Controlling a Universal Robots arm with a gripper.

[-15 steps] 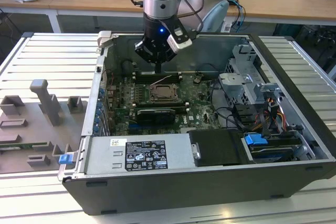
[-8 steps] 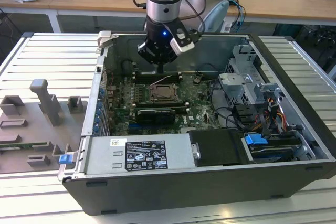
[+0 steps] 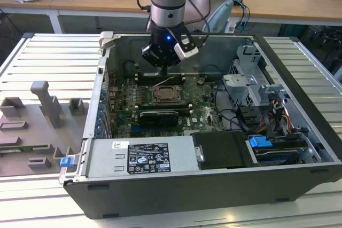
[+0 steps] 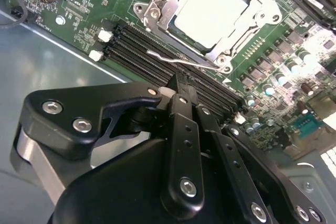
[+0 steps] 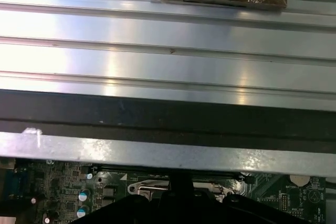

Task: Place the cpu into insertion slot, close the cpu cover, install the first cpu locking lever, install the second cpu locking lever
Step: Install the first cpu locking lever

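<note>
Cpu [image 4: 210,6] seated (cover [image 4: 247,22] apparently down); arm vertical, fingers [image 4: 181,98] pinched together above lever [image 4: 181,61].

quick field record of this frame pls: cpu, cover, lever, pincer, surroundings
cpu: pale square chip seated in the insertion slot
cpu cover: silver frame lying down around the chip
lever: thin wire lever beside the socket, standing off the board, apparently not latched
pincer: shut, holding nothing, tips close to the lever, over the memory slots
surroundings: open PC case on a ribbed metal table
</note>
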